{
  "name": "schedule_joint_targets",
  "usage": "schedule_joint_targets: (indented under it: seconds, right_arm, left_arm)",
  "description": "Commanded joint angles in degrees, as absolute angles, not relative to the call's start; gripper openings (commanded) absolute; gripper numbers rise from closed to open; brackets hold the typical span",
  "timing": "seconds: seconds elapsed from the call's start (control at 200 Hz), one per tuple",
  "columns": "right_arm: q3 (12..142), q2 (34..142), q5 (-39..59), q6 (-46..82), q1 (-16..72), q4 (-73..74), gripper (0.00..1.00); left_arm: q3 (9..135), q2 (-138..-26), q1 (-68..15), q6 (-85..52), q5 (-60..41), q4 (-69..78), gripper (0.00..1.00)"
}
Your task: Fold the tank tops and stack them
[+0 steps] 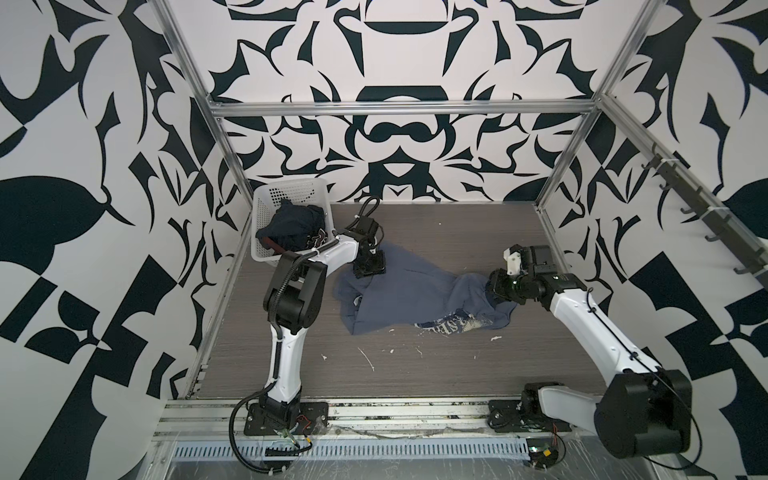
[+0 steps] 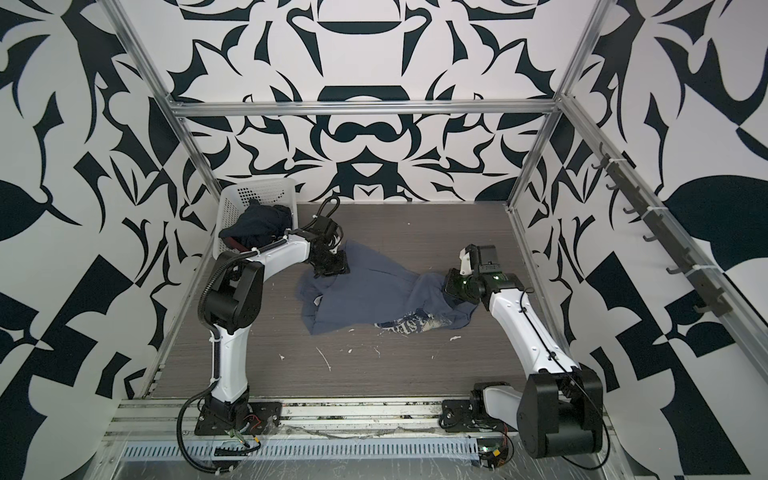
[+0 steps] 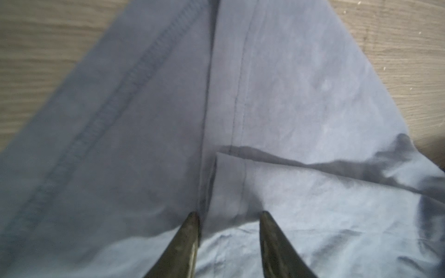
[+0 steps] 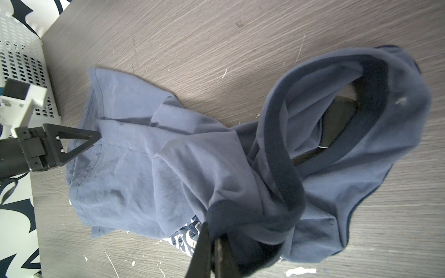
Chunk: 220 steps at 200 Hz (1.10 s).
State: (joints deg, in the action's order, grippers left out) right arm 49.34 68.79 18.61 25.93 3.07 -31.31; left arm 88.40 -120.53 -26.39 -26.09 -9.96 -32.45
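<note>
Right wrist view: we find the right gripper (image 4: 212,231) pressed together on the navy strap band of the slate-blue tank top (image 4: 149,173), a sleeveless cloth garment with navy trim and a dark lettered print. The garment lies crumpled across the middle of the grey wood-grain tabletop (image 1: 415,374), twisted at the strap end, with the print partly tucked under. The left gripper (image 3: 229,215) has its jaws parted and its tips down on the hem end beside a side seam. We cannot tell whether any fold sits between them.

Risks, in our judgement:
- If the left jaws close on a single layer, or on nothing, a pull from the right would drag the whole garment instead of spreading it.
- The strap loops over itself by the right gripper, so tension there could tighten the twist and leave the top skewed for folding.
- A hold on thin trim may slip.

Not determinable:
- The right fingertips are buried in cloth in both top views.
- The lettering is half covered and unreadable.
- The left wrist view is blurred.
- The navy tank top (image 1: 291,226), a dark cloth bundle with red trim, sits heaped in the white perforated plastic basket (image 1: 266,208) at the far left corner — we cannot make out how it lies.
</note>
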Motion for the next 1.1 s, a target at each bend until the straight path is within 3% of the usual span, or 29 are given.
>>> schedule_joint_targets:
  seconds: [0.0, 0.45, 0.65, 0.73, 1.095]
  right_arm:
    - [49.41, 67.67, 17.93, 25.95, 3.11, -30.54, 0.00]
    - [49.81, 66.96, 17.58, 25.95, 3.16, -31.12, 0.00]
    - [50.27, 66.45, 16.80, 25.67, 3.09, -31.94, 0.00]
    - [51.21, 66.19, 15.90, 25.27, 3.09, -32.71, 0.00]
    - [65.03, 66.20, 14.74, 24.12, 2.55, -36.74, 0.00]
  left_arm:
    - [89.70, -121.31, -26.73, -25.58, -10.74, -34.20, 0.38]
    - [88.64, -120.27, -27.04, -26.01, -8.24, -34.01, 0.20]
    - [86.66, -116.77, -26.99, -27.36, -7.11, -32.24, 0.05]
    - [85.24, -112.85, -27.02, -28.33, -6.91, -30.76, 0.00]
    - [81.92, -79.78, -20.59, -30.71, 4.49, -25.26, 0.00]
